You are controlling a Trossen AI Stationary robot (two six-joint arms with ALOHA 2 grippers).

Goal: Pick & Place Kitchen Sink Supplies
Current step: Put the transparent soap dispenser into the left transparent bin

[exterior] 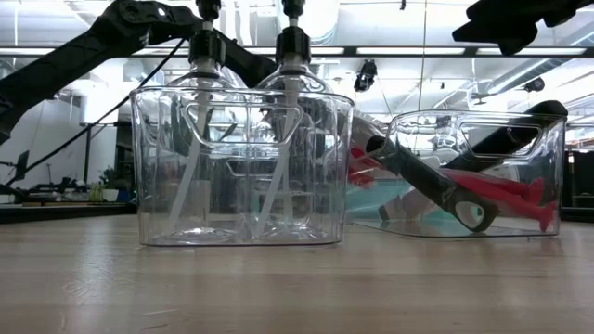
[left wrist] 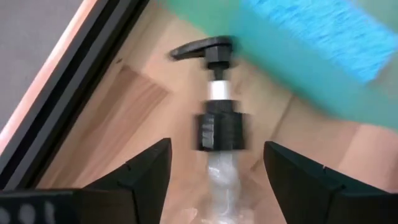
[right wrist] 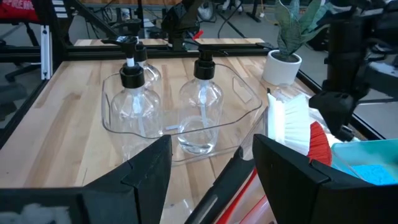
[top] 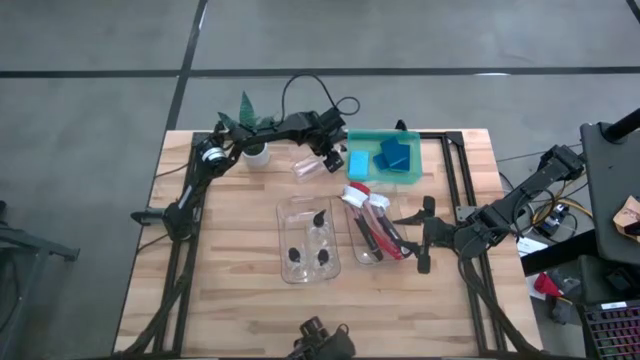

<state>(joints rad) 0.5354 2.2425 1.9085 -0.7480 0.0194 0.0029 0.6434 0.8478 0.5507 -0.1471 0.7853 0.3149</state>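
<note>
A small clear bottle (top: 304,168) with a black pump top (left wrist: 217,93) lies on its side on the table, between the white plant pot and the green tray (top: 352,140). My left gripper (top: 330,158) (left wrist: 217,152) hangs over it, open, one finger on each side of the bottle's neck, with a gap showing on both sides. Three more bottles (top: 318,215) stand in a clear bin (top: 283,240). Red brushes and white-headed brushes (top: 372,225) lie in a second clear bin. Blue sponges (top: 396,155) lie in the tray. My right gripper (top: 416,240) (right wrist: 211,149) waits open at the right of the brush bin.
A small green plant in a white pot (top: 255,150) stands at the far left of the work area, close to my left arm. Black frame rails run along the table's far and side edges. Bare wood lies toward the near edge in front of the two bins (exterior: 241,158).
</note>
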